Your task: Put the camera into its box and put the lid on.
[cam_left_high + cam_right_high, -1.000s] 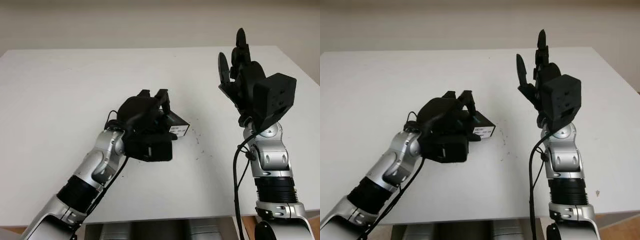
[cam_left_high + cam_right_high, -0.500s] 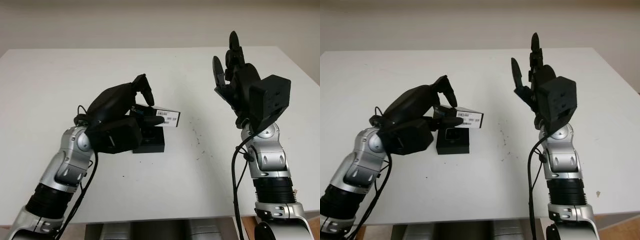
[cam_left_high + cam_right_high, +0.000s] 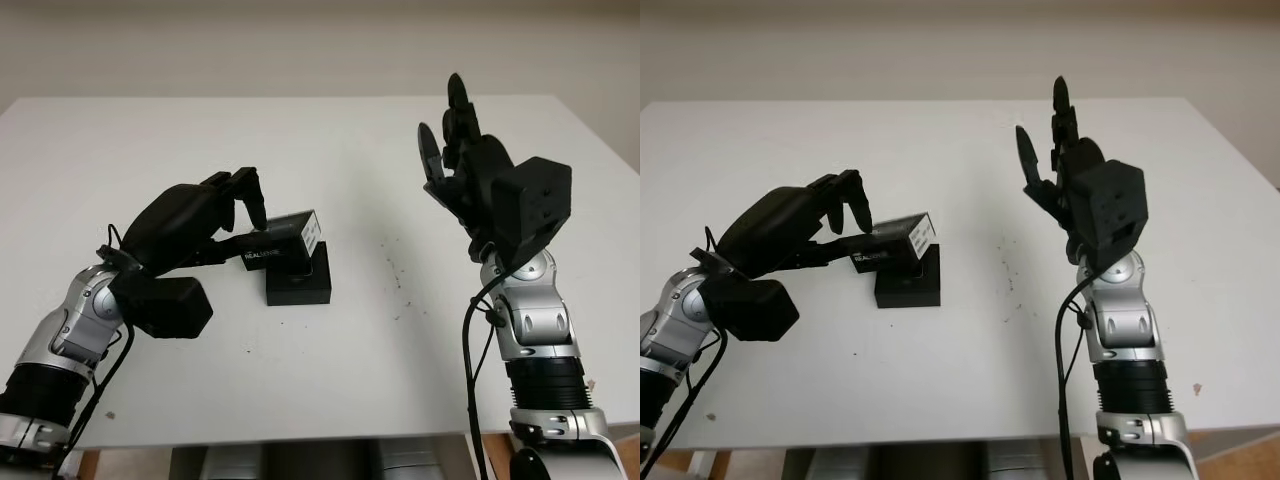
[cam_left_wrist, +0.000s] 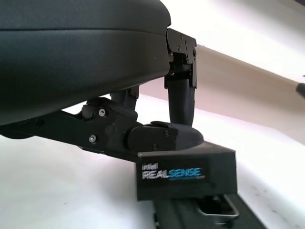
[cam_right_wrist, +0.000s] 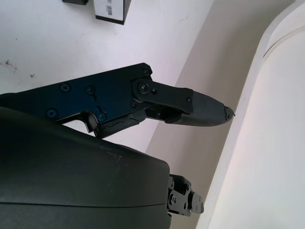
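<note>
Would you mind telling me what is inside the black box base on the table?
In the box base a camera-like part with a metal frame shows. The lid, lying under the left hand, covers the base's far part; the rest is hidden.

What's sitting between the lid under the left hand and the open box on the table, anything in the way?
Nothing visible. The left hand's fingers are on top of the lid, which lies tilted on the open box, with the camera already seated inside. The right hand, open, is raised well off to the side, away from the box.
</note>
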Controlling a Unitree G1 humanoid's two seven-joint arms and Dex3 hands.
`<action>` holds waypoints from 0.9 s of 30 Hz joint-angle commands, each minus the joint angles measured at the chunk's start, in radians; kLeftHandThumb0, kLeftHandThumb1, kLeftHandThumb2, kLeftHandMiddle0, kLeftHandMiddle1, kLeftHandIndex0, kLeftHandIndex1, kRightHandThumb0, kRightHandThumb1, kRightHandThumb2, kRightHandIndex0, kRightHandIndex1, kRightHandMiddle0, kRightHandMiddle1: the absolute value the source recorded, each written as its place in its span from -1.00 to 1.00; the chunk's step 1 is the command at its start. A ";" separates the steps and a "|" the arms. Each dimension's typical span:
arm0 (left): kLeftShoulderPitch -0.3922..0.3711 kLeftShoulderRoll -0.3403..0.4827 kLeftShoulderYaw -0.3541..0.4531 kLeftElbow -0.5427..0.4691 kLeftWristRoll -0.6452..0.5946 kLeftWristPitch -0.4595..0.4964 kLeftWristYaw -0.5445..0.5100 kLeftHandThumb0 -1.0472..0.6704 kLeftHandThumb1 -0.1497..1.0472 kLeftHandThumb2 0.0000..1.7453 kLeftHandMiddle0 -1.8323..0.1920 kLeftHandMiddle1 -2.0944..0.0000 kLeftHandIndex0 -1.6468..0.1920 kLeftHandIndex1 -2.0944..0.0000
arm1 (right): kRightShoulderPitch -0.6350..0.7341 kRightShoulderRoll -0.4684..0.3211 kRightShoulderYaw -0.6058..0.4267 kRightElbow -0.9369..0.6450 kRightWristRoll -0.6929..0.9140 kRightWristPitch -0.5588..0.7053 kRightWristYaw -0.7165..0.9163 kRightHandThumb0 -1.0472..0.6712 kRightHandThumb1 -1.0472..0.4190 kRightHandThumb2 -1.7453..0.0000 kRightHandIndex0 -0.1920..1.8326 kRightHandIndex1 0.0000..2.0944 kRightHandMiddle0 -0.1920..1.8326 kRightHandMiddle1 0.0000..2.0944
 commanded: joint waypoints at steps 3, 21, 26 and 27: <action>-0.054 -0.001 -0.018 0.063 0.021 -0.056 0.037 -0.18 1.00 -0.64 0.73 -0.87 0.74 -0.67 | 0.008 -0.010 -0.006 -0.008 0.003 -0.009 0.003 -0.56 -1.00 0.30 -0.98 -0.95 -0.98 -0.95; -0.094 -0.002 0.049 -0.123 -0.178 0.197 -0.187 -0.67 1.00 -0.73 0.96 0.30 0.96 0.25 | 0.004 -0.012 -0.006 -0.009 -0.009 0.000 -0.005 -0.55 -1.00 0.29 -0.96 -0.94 -0.98 -0.95; -0.221 0.028 0.102 -0.139 -0.416 0.418 -0.476 -0.83 1.00 -0.86 0.94 0.94 0.93 0.86 | 0.006 -0.012 -0.006 -0.020 -0.008 0.016 -0.003 -0.56 -1.00 0.29 -0.97 -0.95 -0.98 -0.95; -0.244 0.034 0.107 -0.135 -0.441 0.455 -0.520 -0.84 0.99 -0.88 0.96 0.96 0.93 0.89 | 0.007 -0.013 -0.006 -0.023 -0.009 0.018 -0.003 -0.55 -1.00 0.29 -0.97 -0.95 -0.98 -0.95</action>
